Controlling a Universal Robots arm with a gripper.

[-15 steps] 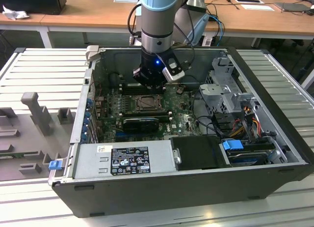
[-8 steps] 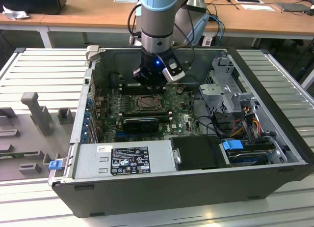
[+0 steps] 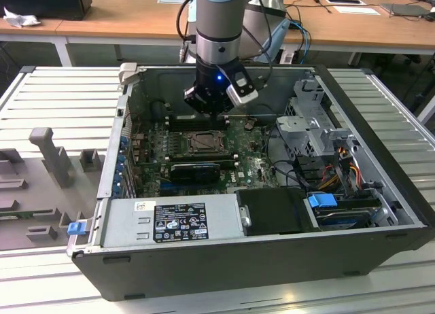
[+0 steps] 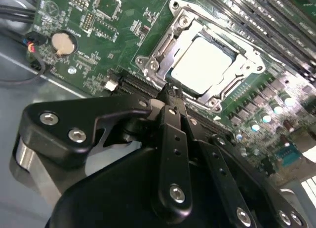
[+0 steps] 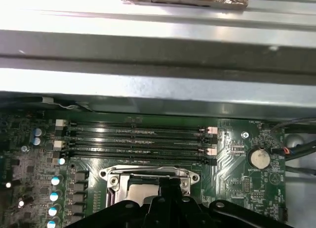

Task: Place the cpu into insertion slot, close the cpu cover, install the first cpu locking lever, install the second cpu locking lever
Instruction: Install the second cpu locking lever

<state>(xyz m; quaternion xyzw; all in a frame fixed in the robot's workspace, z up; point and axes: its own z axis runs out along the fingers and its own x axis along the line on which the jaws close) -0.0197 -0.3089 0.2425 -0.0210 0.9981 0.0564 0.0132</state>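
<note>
One cpu (image 4: pixel 201 64) seated in my insertion slot (image 4: pixel 170 75), cpu cover (image 4: pixel 245 65) down around it; pincer (image 4: pixel 170 102) narrow, empty, just above socket edge. Four memory slots (image 5: pixel 136 139) beside; coin battery (image 4: pixel 62 43) nearby.

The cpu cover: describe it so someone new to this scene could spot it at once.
In the open computer case, look at the green motherboard beside the long black memory slots. The cpu cover is the silver metal frame lying closed over the cpu, whose pale top shows through its square window; nothing else there is a windowed metal plate.
</note>
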